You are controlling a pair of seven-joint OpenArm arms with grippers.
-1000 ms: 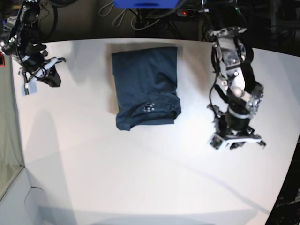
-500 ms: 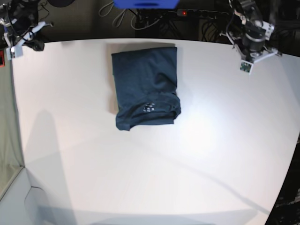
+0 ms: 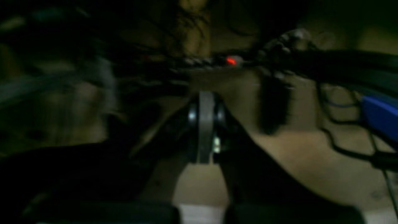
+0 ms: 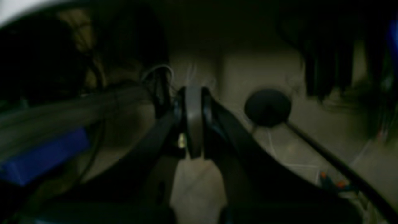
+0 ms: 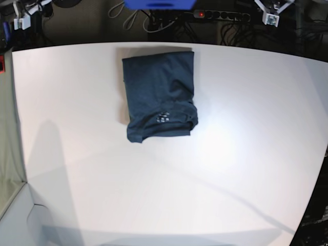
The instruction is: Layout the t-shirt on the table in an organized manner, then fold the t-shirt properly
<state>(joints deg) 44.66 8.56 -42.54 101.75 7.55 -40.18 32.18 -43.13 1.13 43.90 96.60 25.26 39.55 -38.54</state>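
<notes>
T-shirt (image 5: 160, 96) sits folded into a compact rectangle on the table (image 5: 230, 169), upper middle of the top, small white mark near its 6 o'clock edge. Nothing touching it. Left claw (image 5: 271, 10) is off the table at about 1 o'clock from the shirt, well apart, jaws closed on nothing. Right claw (image 5: 28, 11) is off at about 10 o'clock, well apart, also closed and empty.

The t-shirt (image 5: 160, 95) is soft, matt navy cloth, lightly creased, with a small white print. The table (image 5: 169, 189) is smooth, matt white, showing only faint sheen.
</notes>
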